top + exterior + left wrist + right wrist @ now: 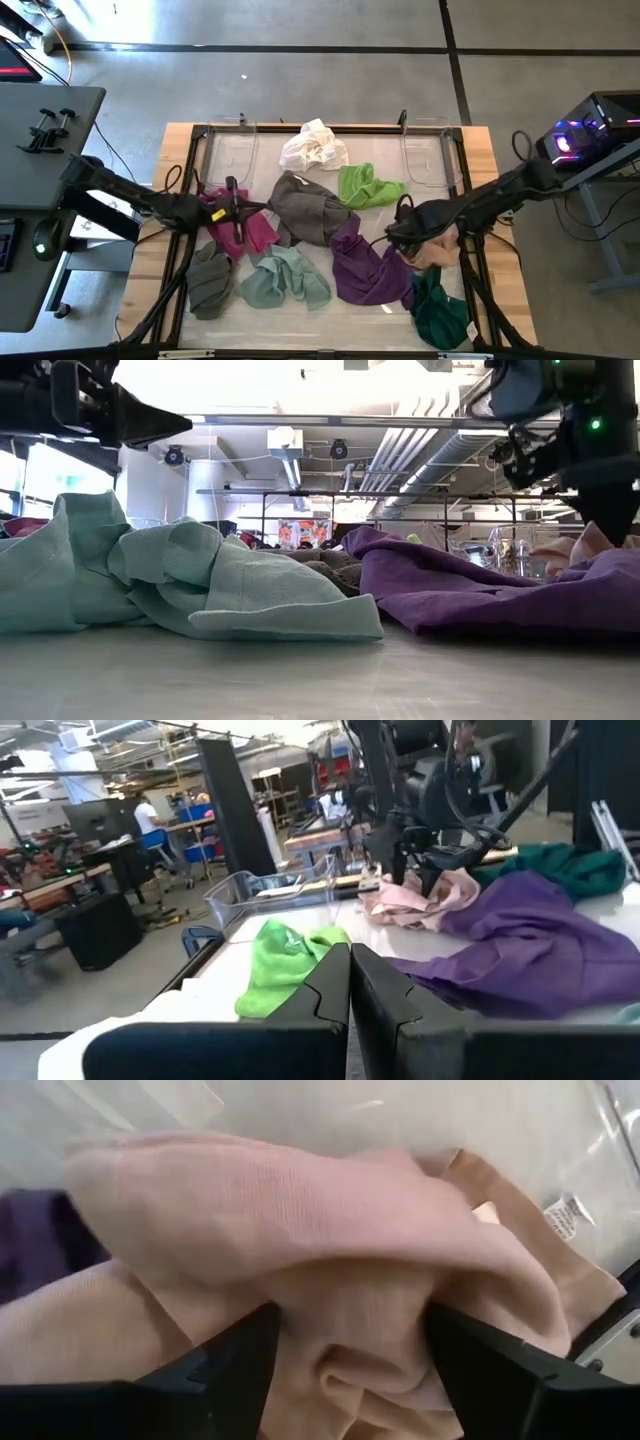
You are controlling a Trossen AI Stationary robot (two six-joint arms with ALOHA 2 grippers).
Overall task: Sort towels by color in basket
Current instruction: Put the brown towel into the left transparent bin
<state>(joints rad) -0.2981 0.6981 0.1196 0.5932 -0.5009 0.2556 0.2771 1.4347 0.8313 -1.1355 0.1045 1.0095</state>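
Several towels lie on the table: cream [315, 148], lime green [368, 185], grey-brown [308, 208], magenta [255, 230], mint [285, 278], grey [210, 280], purple [365, 265], dark green [440, 310] and pale pink [438, 252]. My left gripper [262, 207] points level above the magenta towel, shut, with nothing between its fingers [330, 985]. My right gripper [397, 238] points down over the pale pink towel [300, 1230], open, one finger on each side of a raised fold. My right gripper comes at the pale pink towel from above, pointing down. A raised fold of the cloth [350, 1330] fills the gap between the two open fingers [240, 1365] and reaches their inner sides. The towel lies crumpled on the table, slack.
Two clear plastic baskets stand at the table's far edge, one at the left [228, 150] and one at the right [430, 152]. A dark frame [470, 260] runs around the work area. The purple towel lies right beside the pale pink one.
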